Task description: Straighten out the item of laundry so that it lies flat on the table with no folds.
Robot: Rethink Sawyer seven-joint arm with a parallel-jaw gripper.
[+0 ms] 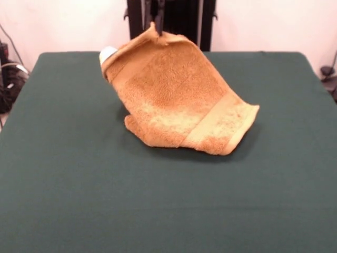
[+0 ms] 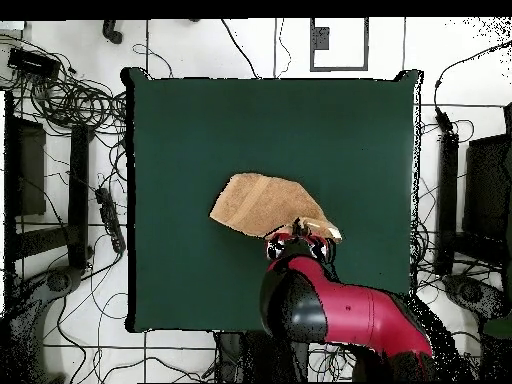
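We find the hand (image 1: 157, 23) closed on the top edge of the towel (image 1: 176, 97), pinching a small peak of cloth at the upper end of the piece; in the front view only the dark tips of the hand show, coming down from above against the black pedestal (image 1: 179, 18). From that pinched point the towel hangs down and away from the hand in a slanted sheet, so that its upper part is lifted clear while its lower end rests on the surface (image 1: 63, 174). The lower end spreads out toward the camera and to the picture's right of the hand, with a smoother woven band (image 1: 213, 122) running across it just short of the bottom edge. A second band lies along the raised edge near the hand, where the cloth curls over. A small white patch (image 1: 107, 53) shows beside that curled edge; it appears to be the label, though we cannot confirm this. In the overhead view the red and black arm (image 2: 340, 312) covers the hand, and the towel (image 2: 262, 203) extends from under its end toward the middle of the surface (image 2: 200, 120).
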